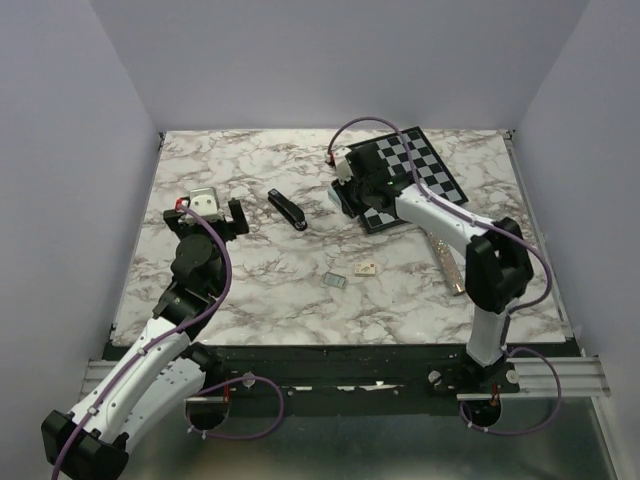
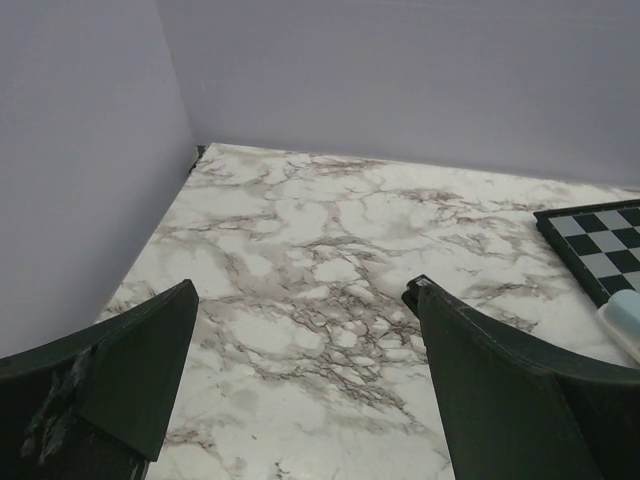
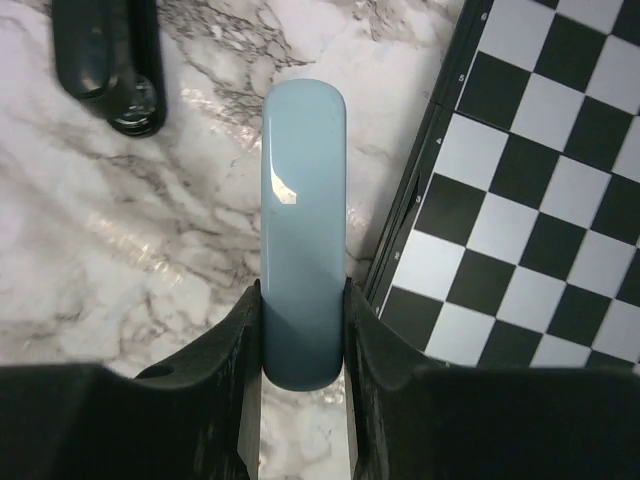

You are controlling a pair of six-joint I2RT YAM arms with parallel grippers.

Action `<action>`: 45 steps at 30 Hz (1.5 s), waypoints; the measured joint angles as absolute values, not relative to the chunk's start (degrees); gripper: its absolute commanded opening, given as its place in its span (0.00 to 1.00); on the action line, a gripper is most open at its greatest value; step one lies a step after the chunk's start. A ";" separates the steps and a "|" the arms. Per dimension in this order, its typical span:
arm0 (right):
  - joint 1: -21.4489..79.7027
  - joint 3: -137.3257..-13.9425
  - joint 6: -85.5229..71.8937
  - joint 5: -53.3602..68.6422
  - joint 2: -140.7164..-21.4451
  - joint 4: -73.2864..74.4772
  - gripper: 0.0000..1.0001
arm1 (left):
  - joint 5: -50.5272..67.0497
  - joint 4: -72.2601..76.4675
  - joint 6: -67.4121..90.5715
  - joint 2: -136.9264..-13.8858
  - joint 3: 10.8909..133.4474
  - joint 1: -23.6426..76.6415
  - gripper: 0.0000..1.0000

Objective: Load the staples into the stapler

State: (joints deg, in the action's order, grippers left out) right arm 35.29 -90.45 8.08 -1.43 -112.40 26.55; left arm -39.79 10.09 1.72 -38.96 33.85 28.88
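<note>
Pale-blue bar point(image 3: 303, 200) in right gripper point(image 3: 303, 305), black stapler point(image 3: 108, 60)

Bright, even light; soft shadows; slight glare.

Open marble tabletop point(image 1: 260, 290) around the stapler point(image 1: 287, 209), left gripper point(image 1: 210, 218) near its left, chessboard point(image 1: 400, 175) and pale blue bar point(image 3: 303, 230) rightward.

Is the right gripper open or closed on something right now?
Shut on the pale blue bar: the right gripper has a finger pressed against each side.
</note>
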 measured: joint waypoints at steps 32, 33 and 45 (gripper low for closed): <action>60.42 -51.68 8.99 7.18 -93.86 6.48 0.76 | -8.56 6.98 -10.59 -37.69 33.85 28.88 0.99; 60.42 -51.33 8.75 7.18 -93.78 5.87 0.80 | -7.42 6.72 -11.31 -37.87 33.85 28.86 0.99; 53.36 -38.26 -1.93 1.08 -72.75 -3.92 1.00 | 8.82 -4.56 -22.61 -35.27 33.85 29.17 0.96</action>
State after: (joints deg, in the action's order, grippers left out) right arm 53.36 -38.26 -1.93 1.08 -72.75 -3.92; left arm 8.82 -4.56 -22.61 -35.27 33.85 29.17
